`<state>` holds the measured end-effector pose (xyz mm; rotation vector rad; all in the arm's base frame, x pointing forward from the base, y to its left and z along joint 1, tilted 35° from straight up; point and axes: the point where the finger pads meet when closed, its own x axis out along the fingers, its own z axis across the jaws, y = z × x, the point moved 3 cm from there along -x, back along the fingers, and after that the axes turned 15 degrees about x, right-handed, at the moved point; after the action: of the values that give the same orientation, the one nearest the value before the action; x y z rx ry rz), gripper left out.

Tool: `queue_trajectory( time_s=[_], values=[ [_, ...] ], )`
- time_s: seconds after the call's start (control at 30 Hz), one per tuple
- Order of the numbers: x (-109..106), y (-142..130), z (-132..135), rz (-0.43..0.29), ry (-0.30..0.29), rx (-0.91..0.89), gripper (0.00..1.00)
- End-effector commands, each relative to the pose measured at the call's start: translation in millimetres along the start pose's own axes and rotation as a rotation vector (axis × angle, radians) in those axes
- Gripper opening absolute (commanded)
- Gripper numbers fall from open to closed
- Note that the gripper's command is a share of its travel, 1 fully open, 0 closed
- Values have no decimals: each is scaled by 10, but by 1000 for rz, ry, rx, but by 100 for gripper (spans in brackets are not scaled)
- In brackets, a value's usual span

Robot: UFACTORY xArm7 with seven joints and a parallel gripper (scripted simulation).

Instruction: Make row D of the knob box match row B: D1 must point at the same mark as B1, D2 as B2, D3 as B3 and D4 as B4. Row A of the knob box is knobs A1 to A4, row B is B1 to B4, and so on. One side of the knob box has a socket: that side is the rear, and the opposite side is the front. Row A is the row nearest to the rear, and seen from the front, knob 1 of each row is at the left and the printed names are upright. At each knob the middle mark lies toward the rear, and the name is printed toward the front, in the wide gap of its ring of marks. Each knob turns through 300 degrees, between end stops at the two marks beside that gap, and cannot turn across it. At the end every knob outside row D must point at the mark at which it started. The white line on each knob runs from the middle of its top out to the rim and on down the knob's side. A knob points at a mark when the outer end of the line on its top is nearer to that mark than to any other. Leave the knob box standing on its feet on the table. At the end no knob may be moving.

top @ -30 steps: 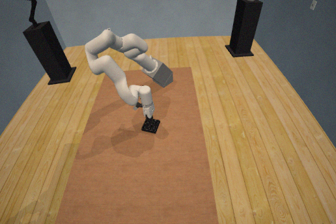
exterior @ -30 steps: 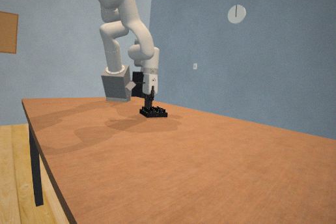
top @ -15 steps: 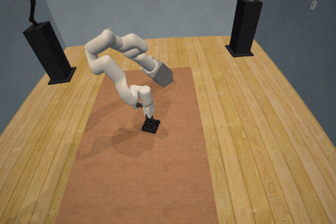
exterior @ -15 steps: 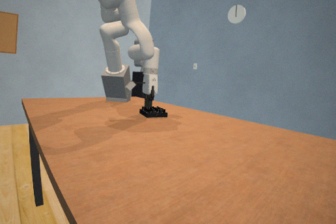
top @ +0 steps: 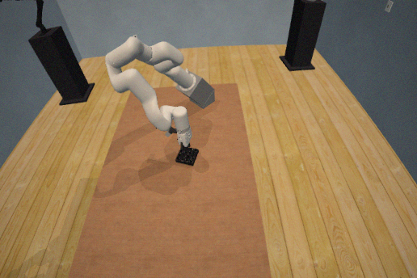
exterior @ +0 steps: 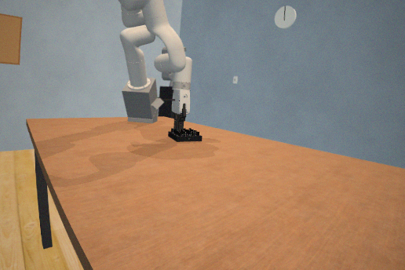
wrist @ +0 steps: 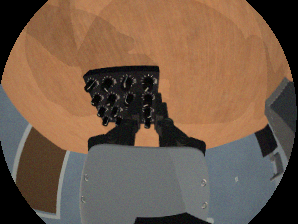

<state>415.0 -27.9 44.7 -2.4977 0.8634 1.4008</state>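
Note:
The black knob box [top: 190,157] [exterior: 186,136] [wrist: 123,84] stands flat on the brown table [top: 170,215] [exterior: 235,201], a short way in front of the arm's base. Its small black knobs stand in rows; their white lines are too small to read. My gripper [top: 185,145] [exterior: 179,125] [wrist: 148,100] points straight down over the box's edge nearest the base. Its fingers stand slightly apart on either side of a knob in the row nearest the arm's base. They are loose and grip nothing. The fingers hide that knob's line.
The arm's grey base block [top: 200,93] [exterior: 139,103] sits on the table behind the box. The table's left edge [exterior: 55,197] drops to a wooden floor. Two black pedestals [top: 61,65] [top: 304,33] stand on the floor, far from the table.

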Motion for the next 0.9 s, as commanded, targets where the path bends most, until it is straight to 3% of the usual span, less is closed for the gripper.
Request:
queue_trajectory(
  time_s=[0.0,0.33,0.87],
  values=[
    [-7,-10,-9,-2,2,0,19],
    [-32,-10,-9,-2,2,0,19],
    [-346,-10,-9,-2,2,0,19]
  ],
)
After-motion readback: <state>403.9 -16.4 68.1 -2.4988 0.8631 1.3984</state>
